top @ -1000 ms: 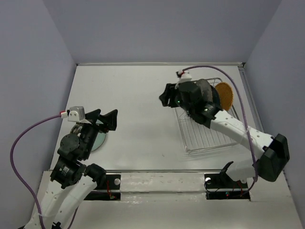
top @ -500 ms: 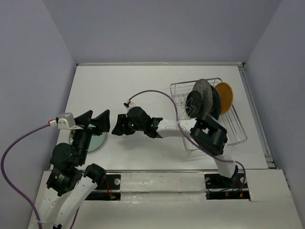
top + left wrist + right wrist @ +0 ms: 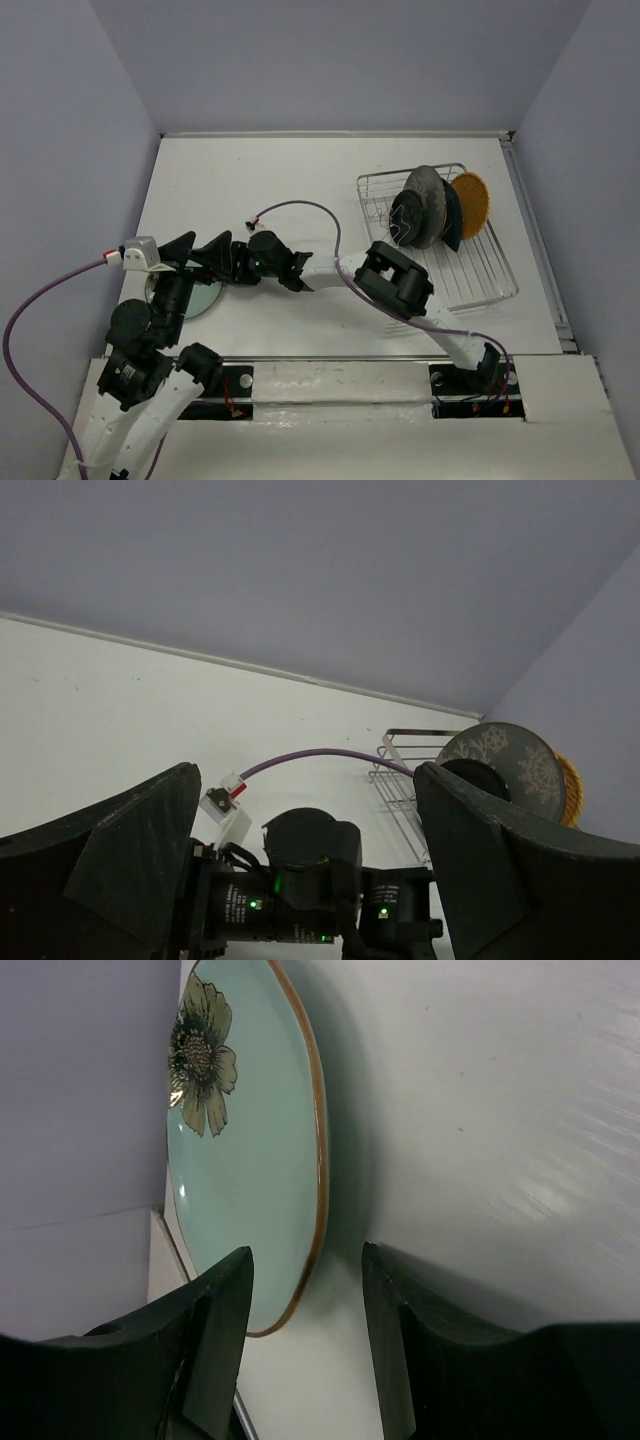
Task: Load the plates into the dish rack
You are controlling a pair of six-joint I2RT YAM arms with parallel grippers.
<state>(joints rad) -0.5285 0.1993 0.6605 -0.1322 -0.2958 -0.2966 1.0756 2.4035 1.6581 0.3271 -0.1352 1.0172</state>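
Green flowered plate (image 3: 250, 1140) lies flat at the table's (image 3: 300, 190) left, well apart from the rack (image 3: 470, 270). Your right gripper (image 3: 308, 1255) sits at its rim, jaws apart. Your left gripper (image 3: 305, 780), jaws also apart, hangs high above. Mind a clash between them, or a finger shoving the plate away.
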